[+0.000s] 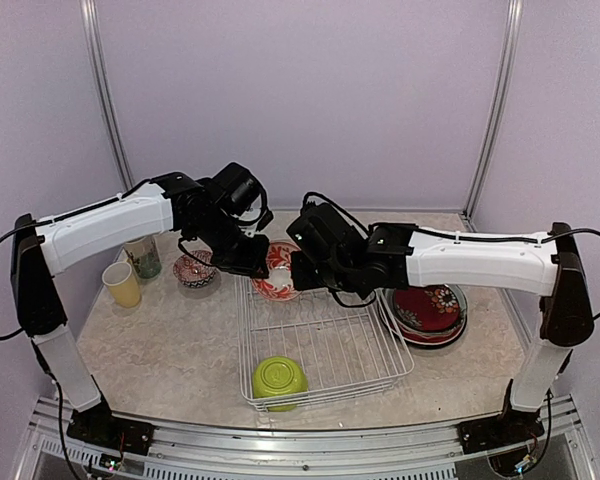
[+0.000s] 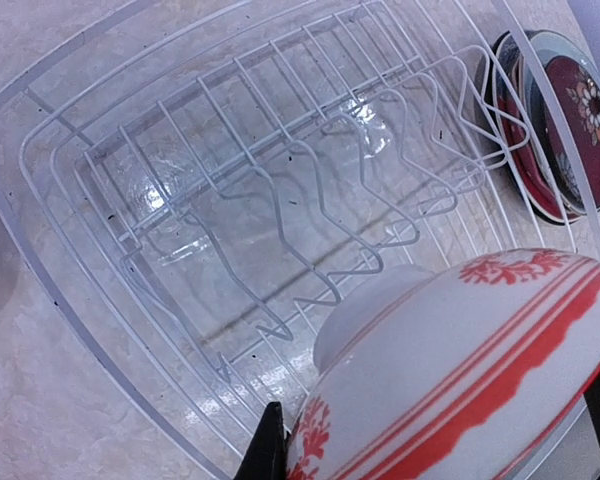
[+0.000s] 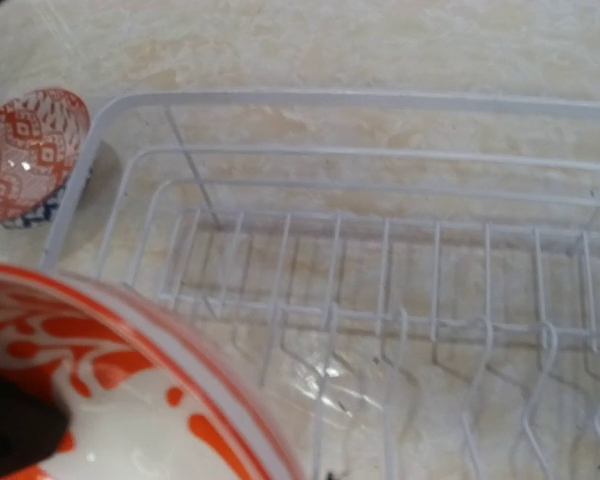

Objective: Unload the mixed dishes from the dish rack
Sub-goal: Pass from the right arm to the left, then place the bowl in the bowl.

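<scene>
A lab test booth: plain lilac walls (image 1: 300,100), metal frame posts (image 1: 105,90), marble-look table (image 1: 170,350) on an aluminium rail (image 1: 310,450).

Marbled beige table (image 1: 170,350), lilac walls (image 1: 300,100).

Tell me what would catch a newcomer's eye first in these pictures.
Both arms meet over the far end of the white wire rack, the left gripper and right gripper both clamped on one red-and-white bowl. A lime green bowl sits in the rack's near left corner; plates stack to its right.
</scene>
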Action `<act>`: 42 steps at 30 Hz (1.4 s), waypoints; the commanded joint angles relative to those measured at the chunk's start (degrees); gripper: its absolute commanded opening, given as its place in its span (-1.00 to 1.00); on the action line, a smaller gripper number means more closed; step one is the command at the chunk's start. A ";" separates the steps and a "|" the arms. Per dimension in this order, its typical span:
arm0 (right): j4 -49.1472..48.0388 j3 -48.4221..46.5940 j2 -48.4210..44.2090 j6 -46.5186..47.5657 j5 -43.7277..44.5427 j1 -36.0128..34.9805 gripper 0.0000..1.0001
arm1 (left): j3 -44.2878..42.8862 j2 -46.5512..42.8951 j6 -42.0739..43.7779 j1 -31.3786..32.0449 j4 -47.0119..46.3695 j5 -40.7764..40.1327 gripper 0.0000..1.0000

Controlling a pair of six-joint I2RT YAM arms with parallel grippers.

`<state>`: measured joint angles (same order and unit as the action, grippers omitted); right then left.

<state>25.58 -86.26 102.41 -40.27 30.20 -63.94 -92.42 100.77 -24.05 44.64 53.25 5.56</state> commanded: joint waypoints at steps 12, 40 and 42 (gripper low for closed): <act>-2.88 0.98 -5.06 3.42 -4.41 -0.17 0.60 | 0.03 -4.95 -0.90 -4.73 -1.22 -7.85 -1.00; -4.66 13.99 -15.48 3.34 -1.39 -0.12 0.83 | -9.53 9.44 -2.14 -29.82 11.54 -13.64 -0.93; -4.67 14.55 -16.15 3.29 -0.95 -0.04 0.83 | -10.01 10.76 -2.14 -29.80 12.09 -13.53 -0.89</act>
<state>21.80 -73.36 88.64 -36.91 27.64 -63.96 -99.63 110.17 -26.11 15.03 63.77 -8.75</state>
